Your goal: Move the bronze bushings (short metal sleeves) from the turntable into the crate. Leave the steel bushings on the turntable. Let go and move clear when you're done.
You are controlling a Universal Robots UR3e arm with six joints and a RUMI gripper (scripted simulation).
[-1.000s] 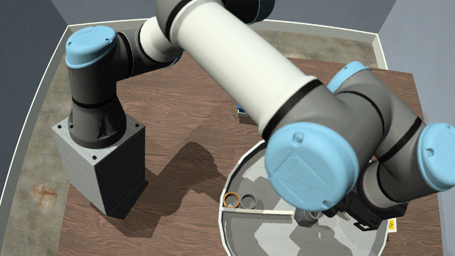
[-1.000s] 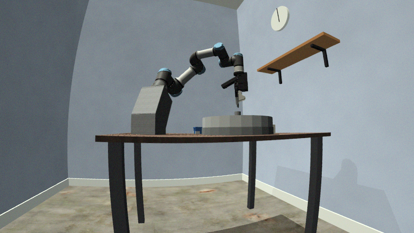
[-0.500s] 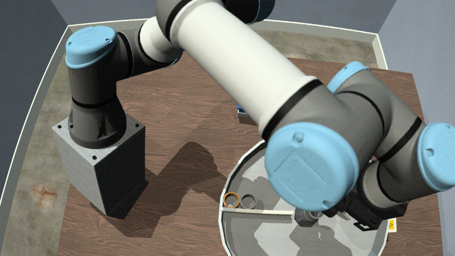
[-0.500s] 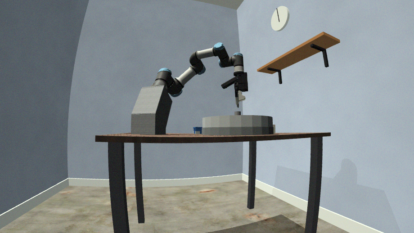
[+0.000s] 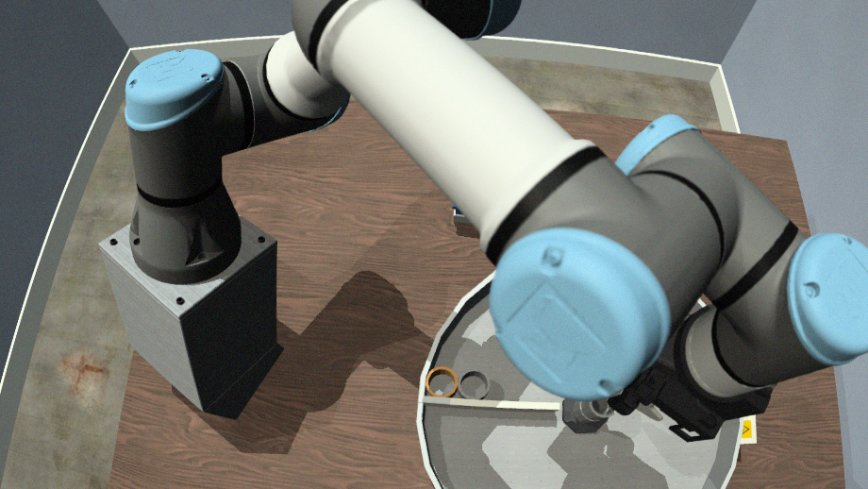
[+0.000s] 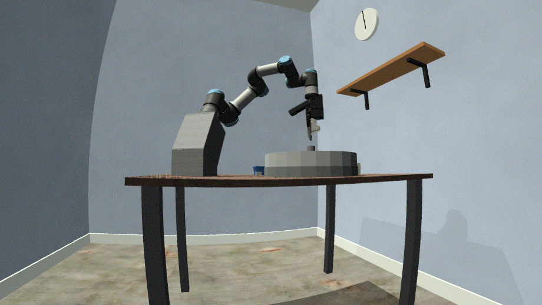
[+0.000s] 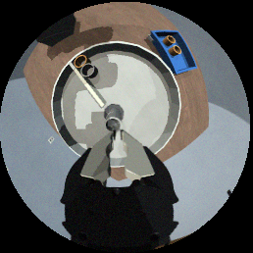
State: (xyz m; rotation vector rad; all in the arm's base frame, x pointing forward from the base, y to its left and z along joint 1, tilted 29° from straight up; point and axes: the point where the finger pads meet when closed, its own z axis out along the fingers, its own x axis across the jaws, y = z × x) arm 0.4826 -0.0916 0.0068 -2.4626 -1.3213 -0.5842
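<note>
Gripper (image 5: pixel 653 413) (image 6: pixel 310 138) (image 7: pixel 118 130), clenched with nothing between its fingertips, is held pointing down above the turntable (image 5: pixel 420 419) (image 6: pixel 310 162) (image 7: pixel 179 105), near its central hub (image 5: pixel 574 419) (image 6: pixel 310 148) (image 7: pixel 114 110). Beyond that hub, on the side toward the robot's pedestal (image 5: pixel 230 328) (image 6: pixel 185 159) (image 7: pixel 59 29), the remaining bronze sleeve (image 5: pixel 427 383) (image 7: pixel 75 59) is seen well apart from the gripper, inside the outer wall. It is stood on end, its bore turned up and its long axis vertical, much in line with the downward fingers. A steel sleeve (image 5: pixel 460 383) (image 7: pixel 81 71) is set just beside it on the hub side, with the divider (image 5: pixel 492 404) (image 7: pixel 88 85) close along both; whether the sleeves touch cannot be told. Two bronze sleeves (image 7: pixel 172 43) are already held in the blue crate (image 5: pixel 457 210) (image 6: pixel 258 168) (image 7: pixel 182 63), outside the turntable. A crossing past the hub would seem to be called for, then opened fingers and a straight descent, with the steel neighbour most likely to be nudged.

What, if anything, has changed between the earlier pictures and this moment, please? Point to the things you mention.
Nothing has visibly changed. The hand (image 6: pixel 310 139) (image 7: pixel 118 130) hangs over the turntable (image 5: pixel 421 425) (image 6: pixel 310 162) (image 7: pixel 179 105) as before, closed with nothing in it, and the bronze bushing (image 5: pixel 427 387) (image 7: pixel 75 64) and grey bushing (image 5: pixel 461 392) (image 7: pixel 82 73) keep their places by the divider (image 5: pixel 504 403) (image 7: pixel 88 87).
</note>
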